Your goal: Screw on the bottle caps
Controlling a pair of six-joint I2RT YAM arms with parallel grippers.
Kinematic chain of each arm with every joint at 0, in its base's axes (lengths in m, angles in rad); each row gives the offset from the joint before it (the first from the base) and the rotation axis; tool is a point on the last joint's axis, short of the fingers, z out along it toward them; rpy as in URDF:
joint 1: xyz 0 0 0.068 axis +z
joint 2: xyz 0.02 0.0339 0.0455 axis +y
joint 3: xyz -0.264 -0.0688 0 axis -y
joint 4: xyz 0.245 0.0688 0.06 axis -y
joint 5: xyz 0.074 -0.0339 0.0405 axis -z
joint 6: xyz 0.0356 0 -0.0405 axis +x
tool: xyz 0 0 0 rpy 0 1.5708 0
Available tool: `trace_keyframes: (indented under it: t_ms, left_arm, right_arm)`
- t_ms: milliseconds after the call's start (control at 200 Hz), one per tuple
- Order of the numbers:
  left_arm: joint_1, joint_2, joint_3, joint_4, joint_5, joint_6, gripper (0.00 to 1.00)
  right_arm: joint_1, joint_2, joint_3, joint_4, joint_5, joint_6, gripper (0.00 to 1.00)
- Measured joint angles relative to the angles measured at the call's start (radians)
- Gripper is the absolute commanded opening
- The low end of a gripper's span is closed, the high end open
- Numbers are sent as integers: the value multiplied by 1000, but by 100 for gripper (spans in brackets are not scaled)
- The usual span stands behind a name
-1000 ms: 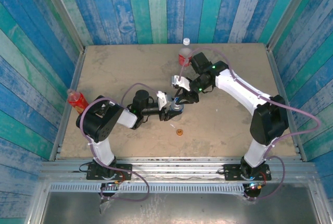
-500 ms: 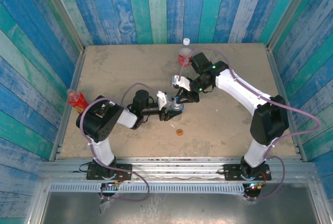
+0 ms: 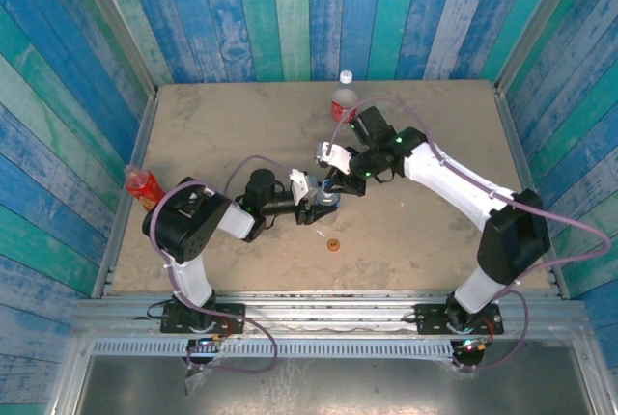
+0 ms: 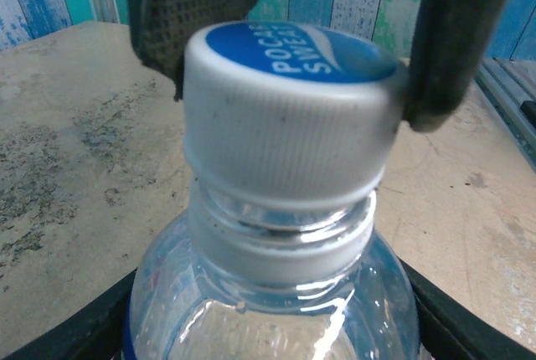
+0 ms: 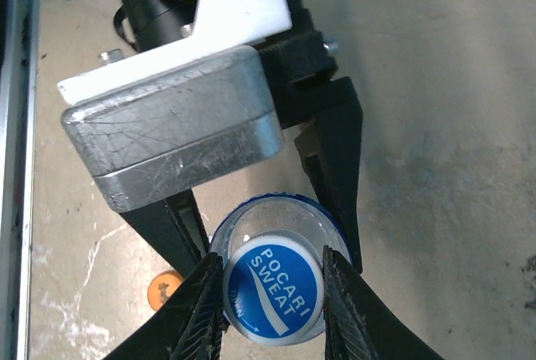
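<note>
Right gripper [image 5: 275, 300] pinches the blue-topped white plastic cap [image 5: 277, 287]; left gripper [image 3: 325, 203], at 9 o'clock, clamps its clear plastic bottle [image 4: 276, 301].

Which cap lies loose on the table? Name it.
The orange cap, on the table; the white cap tops the far bottle, the blue cap the gripped bottle.

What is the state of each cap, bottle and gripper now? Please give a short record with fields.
left gripper: shut on the blue-label bottle, around its body
right gripper: shut on the blue cap, one finger at each side
blue cap: on the blue-label bottle's neck; tightness cannot be told
white cap: on the red-label bottle, at the table's far side
orange cap: loose on the table, near the grippers
red bottle: at the table's left edge
</note>
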Motion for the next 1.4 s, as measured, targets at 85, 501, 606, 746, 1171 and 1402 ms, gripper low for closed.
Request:
trace_keyframes:
  t_ms: [85, 501, 606, 746, 1171, 1402]
  left_arm:
    - [-2, 5, -6, 23, -11, -14, 63]
    - [-3, 13, -10, 50, -35, -58, 63]
    - [-4, 13, -10, 51, -39, -57, 63]
    - [-7, 13, -11, 54, -48, -55, 64]
    - [-8, 13, -14, 60, -71, -53, 65]
    - [-8, 13, -14, 53, -45, -21, 66]
  right_arm:
    - [14, -42, -59, 71, 45, 92, 24]
    - [127, -81, -99, 150, 329, 579, 25]
    - [154, -90, -101, 146, 400, 665, 26]
    - [166, -98, -101, 141, 435, 704, 31]
    - [155, -186, -128, 104, 415, 587, 63]
    - [50, -268, -171, 93, 303, 424, 62]
